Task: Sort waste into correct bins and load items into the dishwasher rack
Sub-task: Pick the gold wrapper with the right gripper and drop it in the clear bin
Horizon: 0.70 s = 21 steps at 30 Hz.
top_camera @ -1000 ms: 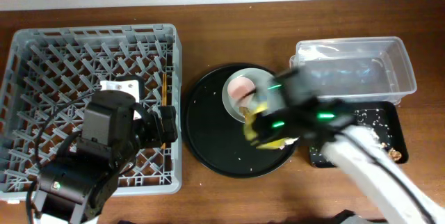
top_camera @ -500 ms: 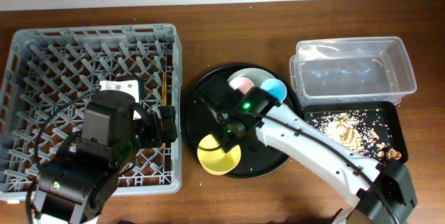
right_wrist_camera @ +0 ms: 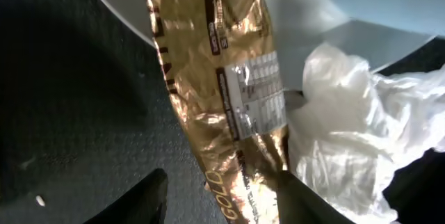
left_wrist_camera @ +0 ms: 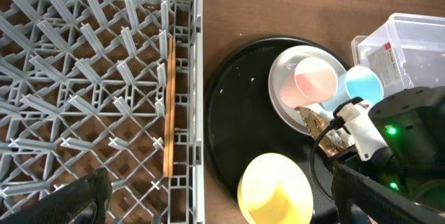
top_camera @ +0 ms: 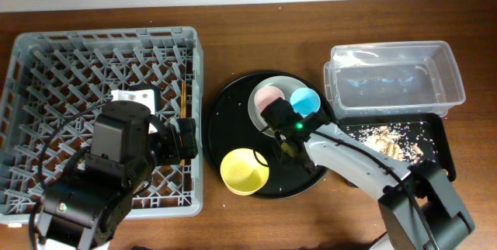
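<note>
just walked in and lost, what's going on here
The right fingers straddle the gold wrapper, open, beside the crumpled tissue and the plate on the round black tray. The left fingers hang open and empty over the dishwasher rack, where the chopsticks already lie. The yellow bowl, pink cup and blue cup sit on that tray.

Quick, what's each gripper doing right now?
Left gripper: open, holding nothing.
Right gripper: open, straddling the gold wrapper, not yet gripping it.
</note>
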### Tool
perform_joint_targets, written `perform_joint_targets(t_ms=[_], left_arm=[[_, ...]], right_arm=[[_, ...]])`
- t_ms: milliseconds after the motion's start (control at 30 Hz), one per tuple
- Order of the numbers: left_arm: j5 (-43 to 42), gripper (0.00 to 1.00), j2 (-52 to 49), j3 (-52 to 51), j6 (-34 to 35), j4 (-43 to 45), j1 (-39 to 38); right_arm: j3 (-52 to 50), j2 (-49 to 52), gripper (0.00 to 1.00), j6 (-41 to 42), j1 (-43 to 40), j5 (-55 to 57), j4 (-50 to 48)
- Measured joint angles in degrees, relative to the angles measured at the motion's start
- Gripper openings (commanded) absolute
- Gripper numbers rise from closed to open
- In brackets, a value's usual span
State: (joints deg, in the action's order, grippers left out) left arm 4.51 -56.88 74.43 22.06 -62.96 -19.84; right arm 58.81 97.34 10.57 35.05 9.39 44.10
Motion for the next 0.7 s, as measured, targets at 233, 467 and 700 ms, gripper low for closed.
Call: perform_joint_targets(t_ms=[233, 467, 700], left_arm=[[0.0, 0.99, 0.0, 0.0, 0.0, -0.02, 0.0], [-0.02, 0.99, 0.0, -0.02, 0.0, -0.07, 0.0], [-0.02, 0.99, 0.02, -0.02, 0.0, -0.17, 0.0]], right_arm=[[-3.02, 0.0, 0.3, -0.22, 0.0, 0.02, -6.08], [3.85, 0.02, 0.04, -1.07, -0.04, -4.35, 8.46], [28.76, -3.21, 0.04, -4.02, -13.55, -11.47, 16.92]])
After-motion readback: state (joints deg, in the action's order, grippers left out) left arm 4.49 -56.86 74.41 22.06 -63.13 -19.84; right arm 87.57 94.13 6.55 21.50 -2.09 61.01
